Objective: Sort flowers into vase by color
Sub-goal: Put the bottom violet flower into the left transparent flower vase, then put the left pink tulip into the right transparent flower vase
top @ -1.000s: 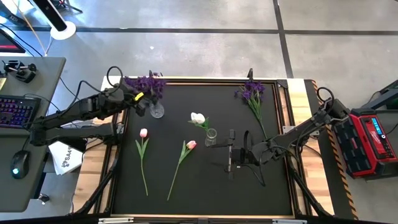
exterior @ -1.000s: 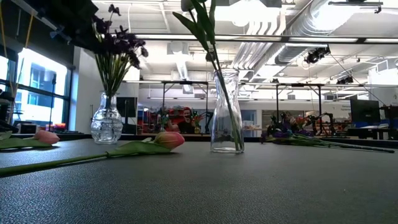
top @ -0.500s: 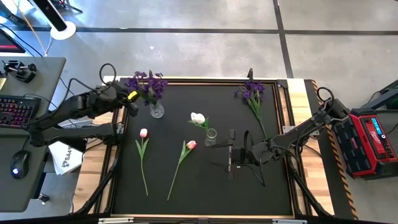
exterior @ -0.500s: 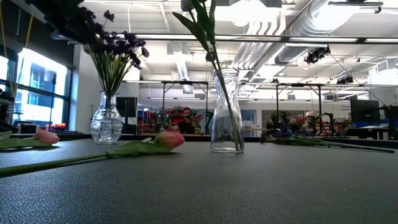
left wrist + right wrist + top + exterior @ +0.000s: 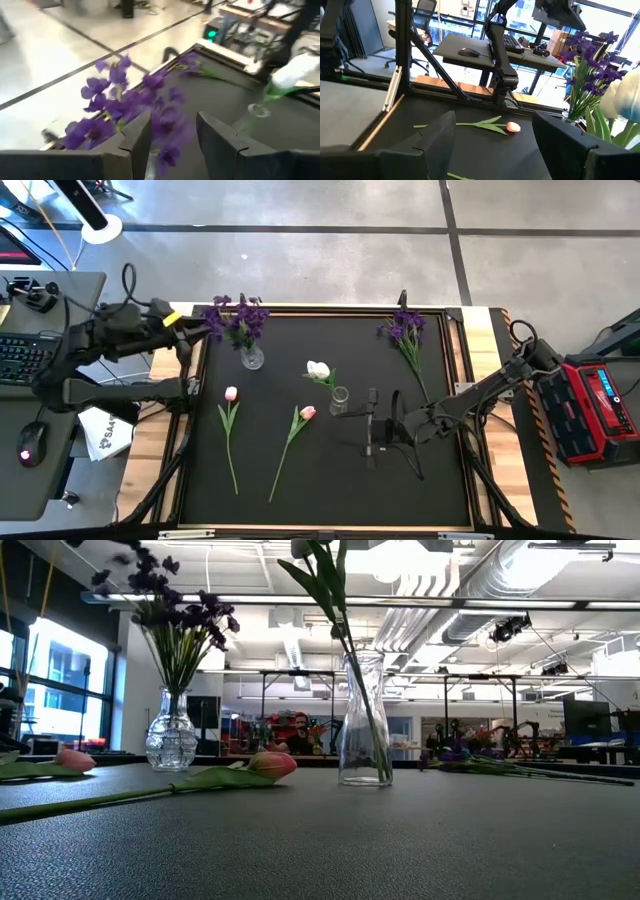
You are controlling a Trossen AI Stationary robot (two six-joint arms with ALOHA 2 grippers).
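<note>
A bunch of dark purple flowers (image 5: 235, 318) (image 5: 175, 615) stands with its stems in a round glass vase (image 5: 252, 358) (image 5: 170, 735). A white tulip (image 5: 318, 369) stands in a narrow glass vase (image 5: 340, 398) (image 5: 363, 720). Two pink tulips (image 5: 231, 393) (image 5: 307, 412) lie flat on the mat. Another purple flower (image 5: 405, 330) lies near the far right corner. My left gripper (image 5: 192, 332) (image 5: 172, 135) is open at the table's left edge, just left of the purple bunch. My right gripper (image 5: 352, 430) (image 5: 492, 145) is open, well above the mat, right beside the narrow vase.
The black mat has a raised wooden frame (image 5: 455, 360). Open mat lies along the near edge (image 5: 330, 490). A desk with a keyboard (image 5: 20, 355) stands left of the table, and a red case (image 5: 595, 410) to the right. The room behind shows in the low view.
My left gripper has drawn back from over the round vase toward the table's left edge. The purple bunch has stayed standing in the vase, and in the low view its blooms now show clear of the gripper. My right arm has kept still.
</note>
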